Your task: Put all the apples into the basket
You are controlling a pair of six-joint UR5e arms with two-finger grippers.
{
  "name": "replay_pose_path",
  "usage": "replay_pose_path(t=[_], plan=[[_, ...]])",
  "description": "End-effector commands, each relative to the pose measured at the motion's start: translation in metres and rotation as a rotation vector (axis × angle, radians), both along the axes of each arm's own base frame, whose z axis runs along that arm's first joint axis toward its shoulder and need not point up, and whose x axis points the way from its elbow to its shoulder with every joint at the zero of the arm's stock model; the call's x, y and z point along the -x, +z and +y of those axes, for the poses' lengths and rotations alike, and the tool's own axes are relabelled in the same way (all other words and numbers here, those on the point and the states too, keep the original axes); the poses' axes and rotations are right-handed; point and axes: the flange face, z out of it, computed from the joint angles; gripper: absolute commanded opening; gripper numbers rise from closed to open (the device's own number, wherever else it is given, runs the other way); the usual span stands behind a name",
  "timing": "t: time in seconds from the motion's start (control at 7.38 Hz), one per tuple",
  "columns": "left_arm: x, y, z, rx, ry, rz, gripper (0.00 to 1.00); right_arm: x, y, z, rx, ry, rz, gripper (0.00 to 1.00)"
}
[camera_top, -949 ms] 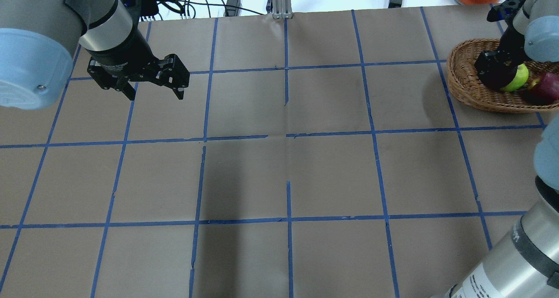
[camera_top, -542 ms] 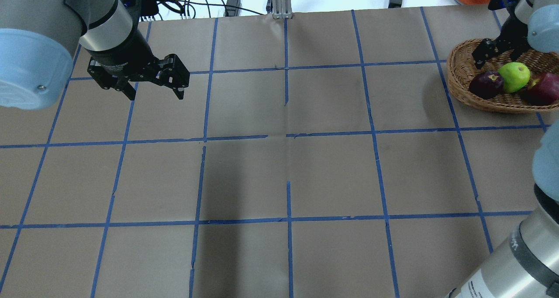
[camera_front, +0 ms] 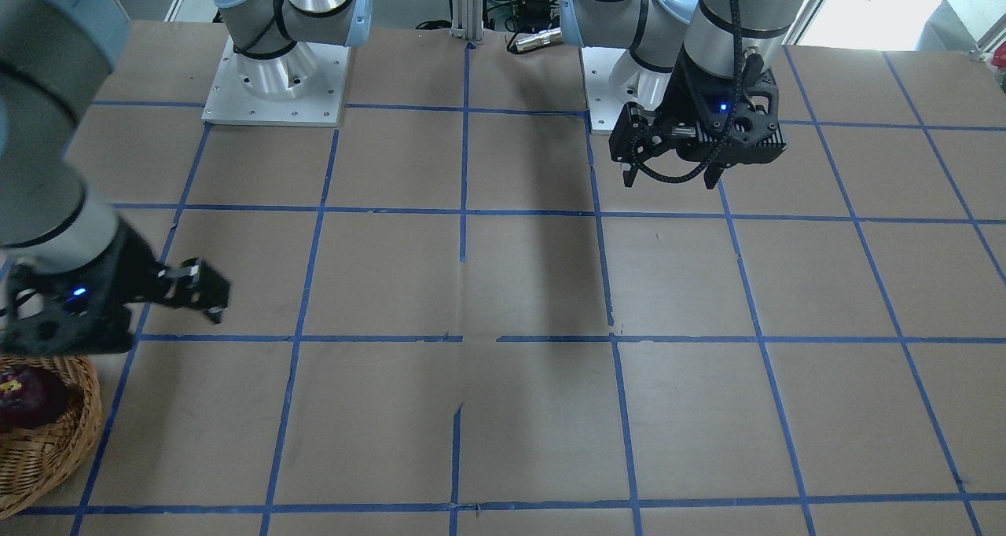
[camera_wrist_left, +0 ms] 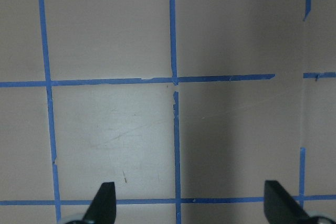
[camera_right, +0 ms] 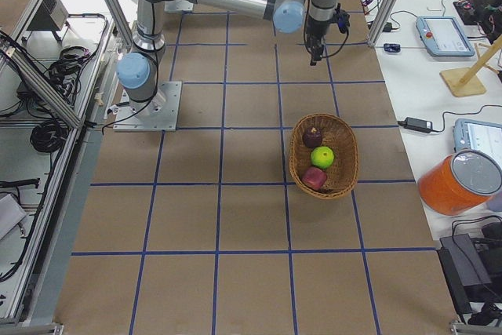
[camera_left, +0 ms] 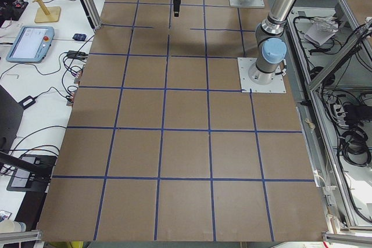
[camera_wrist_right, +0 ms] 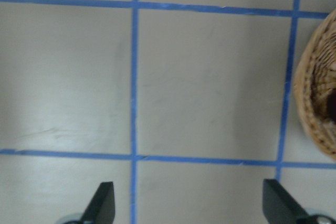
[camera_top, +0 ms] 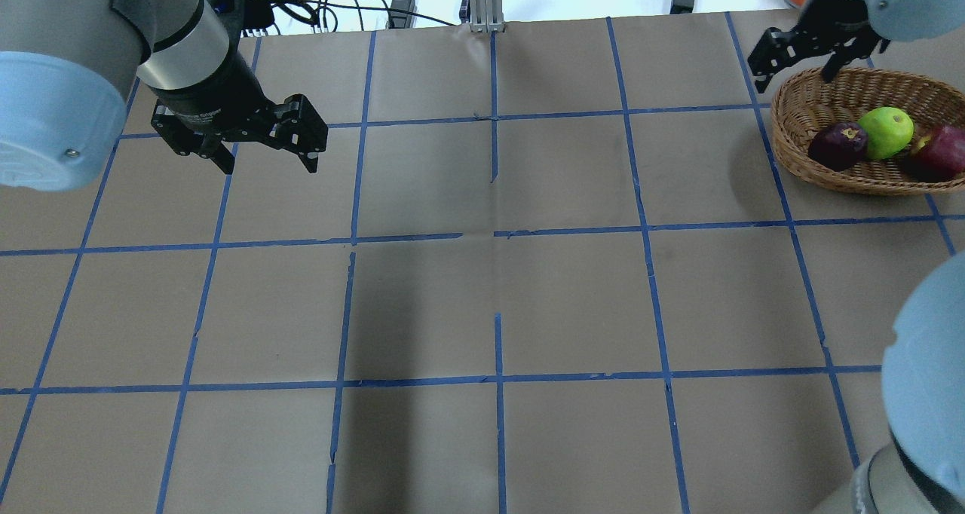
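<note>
The wicker basket [camera_top: 799, 160] stands at the table's far right. It holds three apples side by side: the maroon apple [camera_top: 837, 145], the green apple [camera_top: 886, 132] and the red apple [camera_top: 938, 152]. They also show in the exterior right view: maroon [camera_right: 312, 136], green [camera_right: 321, 156], red [camera_right: 314, 178]. My right gripper [camera_top: 795, 73] is open and empty, raised beyond the basket's far-left rim; its wrist view shows the basket's edge [camera_wrist_right: 310, 108]. My left gripper [camera_top: 269, 163] is open and empty, hovering over bare table at far left.
Brown paper with a blue tape grid [camera_top: 497, 231] covers the table. An orange container [camera_right: 459, 182] stands on the white side table past the basket. Cables [camera_top: 339, 5] and a metal post [camera_top: 482, 1] lie along the far edge.
My right gripper rose out of the basket and moved away past its far-left rim, leaving the maroon apple beside the green one. The left arm has not moved.
</note>
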Motion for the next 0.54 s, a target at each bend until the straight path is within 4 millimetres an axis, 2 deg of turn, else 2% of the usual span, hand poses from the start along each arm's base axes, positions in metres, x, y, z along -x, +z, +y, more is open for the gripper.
replay_pose_path(t=[0.0,0.14,0.27,0.41], plan=[[-0.001,0.0,0.001,-0.001,0.001,0.0,1.0,-0.141,0.043,0.09,-0.003,0.048,-0.009,1.0],[-0.001,0.0,0.001,-0.001,0.001,0.001,1.0,-0.132,0.044,0.092,0.001,0.045,-0.009,1.0],[-0.001,0.0,0.001,-0.001,0.001,0.001,1.0,-0.108,0.037,0.084,-0.019,0.018,-0.004,1.0],[-0.001,0.0,0.001,-0.001,0.001,0.001,1.0,-0.085,0.04,0.08,-0.022,-0.019,-0.004,1.0]])
